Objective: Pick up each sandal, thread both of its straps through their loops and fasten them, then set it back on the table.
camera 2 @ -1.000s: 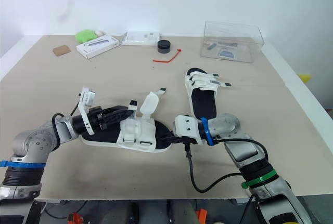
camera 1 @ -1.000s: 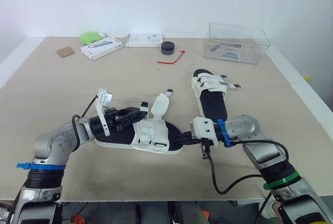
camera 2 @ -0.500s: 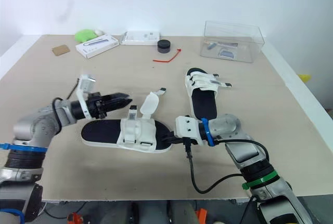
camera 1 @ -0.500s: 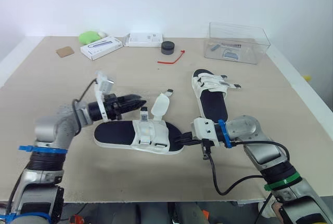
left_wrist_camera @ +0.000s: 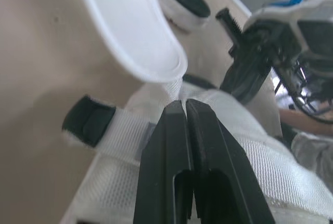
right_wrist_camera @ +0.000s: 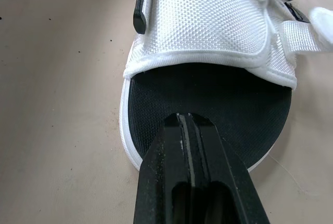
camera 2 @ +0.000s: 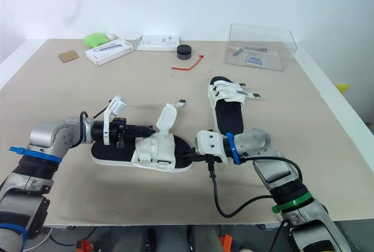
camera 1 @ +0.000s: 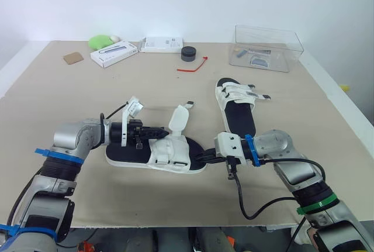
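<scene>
White mesh upper point(right_wrist_camera: 208, 21): part of near sandal point(camera 1: 131, 154), which lies flat on worktop point(camera 1: 87, 94) btwn the two hands, toe twd robot's right. One wide strap flap point(camera 1: 179, 118) stands up loose, not threaded.
Far sandal point(camera 1: 238, 107): on worktop beyond right forearm, near end close by right hand, well apart from left. Can't tell if its straps are fastened.
Risk, strap miss: left fingers are pressed together w/ nothing visibly btwn them. Any pull from here prob. just skids off the mesh and the flap stays unthreaded.
Risk, sandal slides: right hand only bears on black footbed point(right_wrist_camera: 208, 104) at the toe and doesn't grip the sole. A sideways push from the left could pivot or shove the sandal across the worktop.
Risk, hands clash: both sets of fingers point at each other along the same sandal w/ only the upper btwn them. Further reach by either could knock the other.
Risk, lift: neither hand has a hold, so a pick-up attempt now would likely leave the sandal behind.
Left hand point(camera 1: 156, 130): forearm low over worktop, reaching over heel part, pointing twd robot's right. Clenched, empty as far as seen, tips on mesh by the flap's base.
Right hand point(camera 1: 204, 157): elbow bent, coming in from robot's right, pointing left. Clenched, tips at sandal's toe end.
</scene>
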Controlling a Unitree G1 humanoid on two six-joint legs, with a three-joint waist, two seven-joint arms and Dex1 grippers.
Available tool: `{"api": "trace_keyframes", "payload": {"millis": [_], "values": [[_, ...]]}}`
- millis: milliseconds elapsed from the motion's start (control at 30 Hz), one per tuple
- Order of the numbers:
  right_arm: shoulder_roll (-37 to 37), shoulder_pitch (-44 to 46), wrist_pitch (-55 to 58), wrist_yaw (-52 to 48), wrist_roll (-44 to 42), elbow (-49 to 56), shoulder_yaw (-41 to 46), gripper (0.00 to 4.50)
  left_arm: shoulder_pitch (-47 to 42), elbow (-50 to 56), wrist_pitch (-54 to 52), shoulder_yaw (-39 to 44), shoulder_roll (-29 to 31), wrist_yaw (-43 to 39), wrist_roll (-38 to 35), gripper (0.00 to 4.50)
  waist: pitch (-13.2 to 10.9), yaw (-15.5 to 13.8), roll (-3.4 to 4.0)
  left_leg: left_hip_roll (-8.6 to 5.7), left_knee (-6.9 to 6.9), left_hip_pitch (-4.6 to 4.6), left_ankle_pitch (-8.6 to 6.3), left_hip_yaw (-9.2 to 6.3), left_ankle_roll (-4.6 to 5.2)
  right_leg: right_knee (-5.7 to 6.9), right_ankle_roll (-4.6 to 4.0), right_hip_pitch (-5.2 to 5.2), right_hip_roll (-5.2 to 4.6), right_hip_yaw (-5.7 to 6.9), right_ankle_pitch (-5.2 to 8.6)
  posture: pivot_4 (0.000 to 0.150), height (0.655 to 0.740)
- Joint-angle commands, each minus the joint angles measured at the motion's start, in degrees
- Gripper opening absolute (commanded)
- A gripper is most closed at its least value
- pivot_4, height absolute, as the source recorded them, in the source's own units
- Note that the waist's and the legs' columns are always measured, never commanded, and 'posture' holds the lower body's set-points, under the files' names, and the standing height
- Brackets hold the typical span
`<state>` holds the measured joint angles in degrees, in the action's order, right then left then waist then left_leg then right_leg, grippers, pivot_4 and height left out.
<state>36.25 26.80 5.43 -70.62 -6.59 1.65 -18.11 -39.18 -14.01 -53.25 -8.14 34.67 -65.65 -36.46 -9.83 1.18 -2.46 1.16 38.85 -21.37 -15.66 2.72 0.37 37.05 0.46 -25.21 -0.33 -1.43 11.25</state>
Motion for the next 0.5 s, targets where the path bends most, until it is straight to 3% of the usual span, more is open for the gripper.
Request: {"api": "trace_keyframes", "payload": {"millis": [33,500], "values": [[0.4,-0.6,0.7,0.6,0.8,0.2,-0.1,0.0,-0.7,-0.8,-0.5,-1.3,0.4,-1.4,1.9,0.12,0.0,0.0,0.0,0.0,0.0,0.01,0.0,0.0,0.0,0.0,0.0,0.0,0.0,0.0,0.0,0.15,0.74],[0.1,0.6,0.4,0.5,0.9,-1.1,-0.3,0.0,-7.7,-14.3,14.3,3.7,-2.0,2.2,10.2,0.12,0.0,0.0,-0.03,0.01,0.02,0.0,0.01,0.01,0.0,0.01,0.0,-0.01,0.0,0.0,-0.03,0.15,0.74]]}}
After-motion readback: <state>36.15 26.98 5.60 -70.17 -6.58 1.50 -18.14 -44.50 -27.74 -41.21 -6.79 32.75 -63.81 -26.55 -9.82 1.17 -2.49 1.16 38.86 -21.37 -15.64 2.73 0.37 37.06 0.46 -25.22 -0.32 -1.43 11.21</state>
